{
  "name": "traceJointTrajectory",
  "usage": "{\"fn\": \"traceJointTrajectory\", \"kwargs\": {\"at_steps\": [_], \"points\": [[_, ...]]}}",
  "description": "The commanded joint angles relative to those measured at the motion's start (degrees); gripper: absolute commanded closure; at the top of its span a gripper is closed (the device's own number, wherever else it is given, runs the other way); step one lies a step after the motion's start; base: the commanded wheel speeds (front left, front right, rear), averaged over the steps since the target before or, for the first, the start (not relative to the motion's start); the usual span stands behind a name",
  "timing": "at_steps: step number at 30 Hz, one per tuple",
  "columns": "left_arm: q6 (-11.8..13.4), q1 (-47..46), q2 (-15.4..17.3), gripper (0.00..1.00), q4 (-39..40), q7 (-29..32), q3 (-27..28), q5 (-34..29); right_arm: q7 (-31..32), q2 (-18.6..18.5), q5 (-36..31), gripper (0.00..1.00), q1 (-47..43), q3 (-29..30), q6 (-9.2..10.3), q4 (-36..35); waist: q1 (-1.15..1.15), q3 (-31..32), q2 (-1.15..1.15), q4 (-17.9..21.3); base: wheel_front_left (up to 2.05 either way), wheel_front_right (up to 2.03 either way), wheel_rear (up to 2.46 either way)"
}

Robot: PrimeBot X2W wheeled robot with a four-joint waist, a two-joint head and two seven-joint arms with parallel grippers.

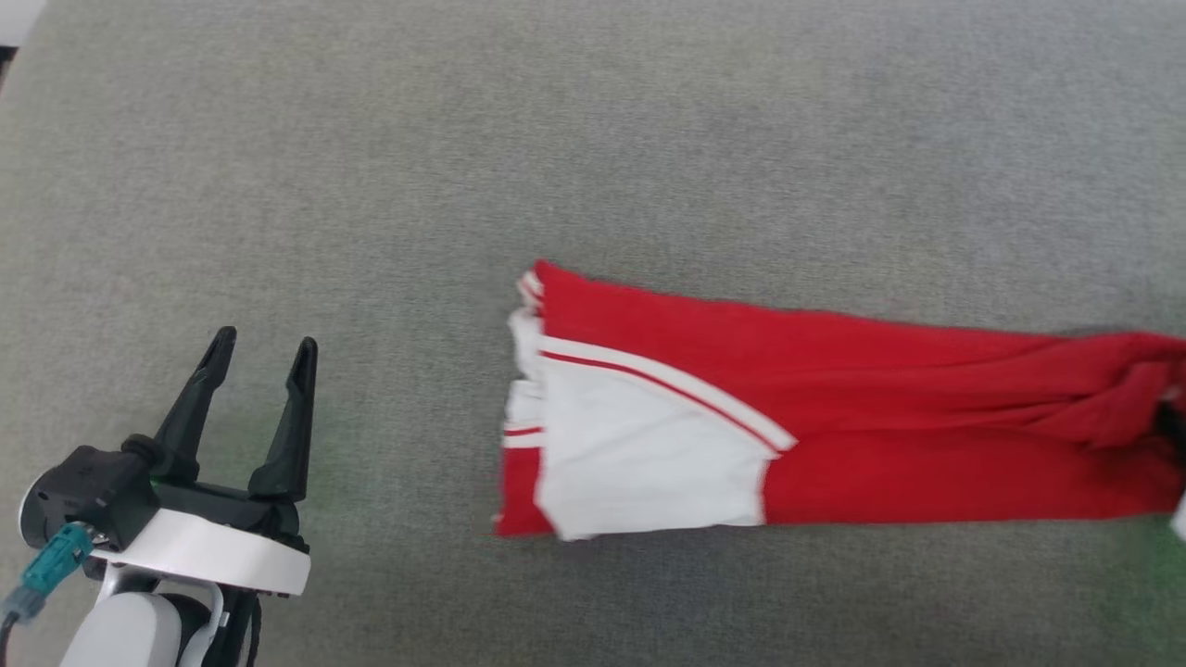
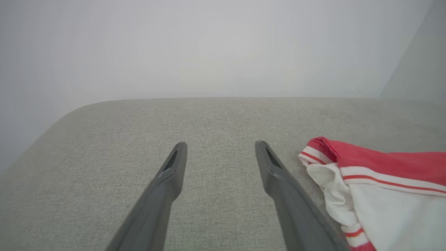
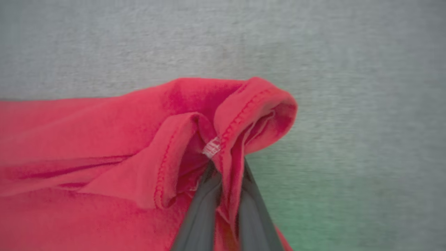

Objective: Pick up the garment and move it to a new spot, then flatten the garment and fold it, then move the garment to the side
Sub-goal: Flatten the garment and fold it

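Right wrist view showed the right gripper (image 3: 225,170) clamped on the shirt (image 3: 104,139) at its hem, folding seemingly underway, moving aside not yet done, while the left gripper (image 1: 264,341) stood apart, empty.

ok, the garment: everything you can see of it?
The garment is a red jersey-like shirt with a white sleeve and white-and-red striped trim, folded into a long band lying on the grey cloth surface. Its stitched red hem is bunched and pinched in the shut right tool. The open left tool stands clear of it.
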State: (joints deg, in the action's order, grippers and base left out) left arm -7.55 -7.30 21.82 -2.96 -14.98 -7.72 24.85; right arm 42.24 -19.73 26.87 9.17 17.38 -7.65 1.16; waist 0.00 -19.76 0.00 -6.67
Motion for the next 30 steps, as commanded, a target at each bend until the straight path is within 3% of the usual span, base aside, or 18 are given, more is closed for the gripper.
{"fn": "traceJointTrajectory", "kwargs": {"at_steps": [1,16,21,30], "points": [[0.1,0.2,0.5,0.0,0.2,-0.3,0.2,-0.4,-0.7,-1.1,-0.4,1.0,0.7,1.0,0.3,0.3,0.0,-0.2,0.0,0.7,0.0,0.0,0.0],[0.1,-0.1,1.4,0.0,1.1,-0.3,0.4,0.9,-0.7,-8.4,1.5,1.0,-0.2,15.3,0.24,-0.6,0.0,-0.5,0.0,3.3,0.0,0.0,0.0],[0.1,-0.1,1.1,0.0,0.4,-0.3,0.2,0.4,-0.1,-8.5,2.8,1.0,-1.7,14.3,0.24,-1.0,0.0,0.2,0.0,3.3,0.0,0.0,0.0],[0.1,0.2,0.8,0.0,-0.9,-0.3,0.5,1.0,4.8,-5.6,6.1,1.0,-4.0,5.3,0.2,-10.8,0.0,1.5,0.0,2.6,0.0,0.0,0.0]]}}
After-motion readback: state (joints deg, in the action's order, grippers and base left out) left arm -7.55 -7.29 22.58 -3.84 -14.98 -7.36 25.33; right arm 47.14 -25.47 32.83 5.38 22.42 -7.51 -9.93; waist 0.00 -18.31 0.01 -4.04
